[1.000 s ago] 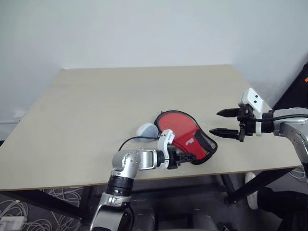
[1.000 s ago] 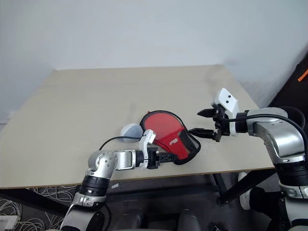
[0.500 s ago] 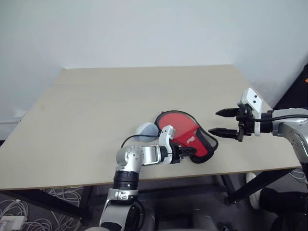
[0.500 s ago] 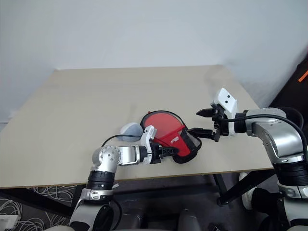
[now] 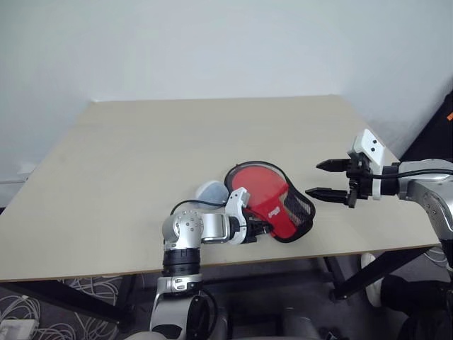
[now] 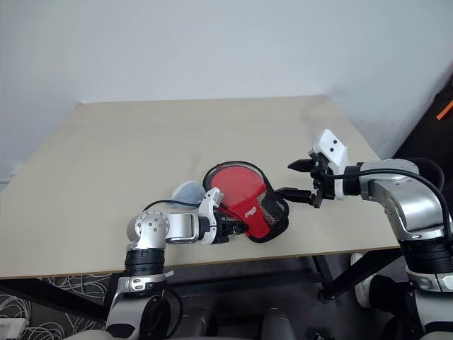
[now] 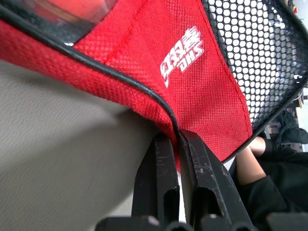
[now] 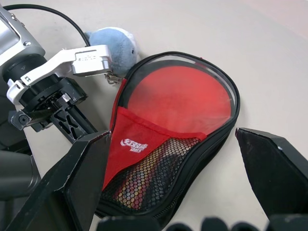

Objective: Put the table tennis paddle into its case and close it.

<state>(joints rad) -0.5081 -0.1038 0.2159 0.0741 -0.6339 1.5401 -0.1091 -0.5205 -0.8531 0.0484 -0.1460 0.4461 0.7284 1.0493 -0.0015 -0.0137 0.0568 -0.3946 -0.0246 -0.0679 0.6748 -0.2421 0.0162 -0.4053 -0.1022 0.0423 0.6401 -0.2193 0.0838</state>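
My left gripper [image 7: 179,139] was clenched on the near edge of the red fabric, paddle-shaped case [image 5: 272,198]; my right gripper [image 5: 327,178] hung spread just beyond its mesh end, apparently nearer the zip.

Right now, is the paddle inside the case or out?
Inside: the table tennis paddle shows red through the clear side of the case. The left tool pinches the case's edge.

I saw a beige table [image 5: 177,149] against a pale wall [image 5: 212,42]. A small blue-grey soft toy [image 8: 118,48], possibly a plush animal, lay on the table toward six o'clock. Tangled white cables [image 5: 85,290] lay on the floor at seven o'clock.
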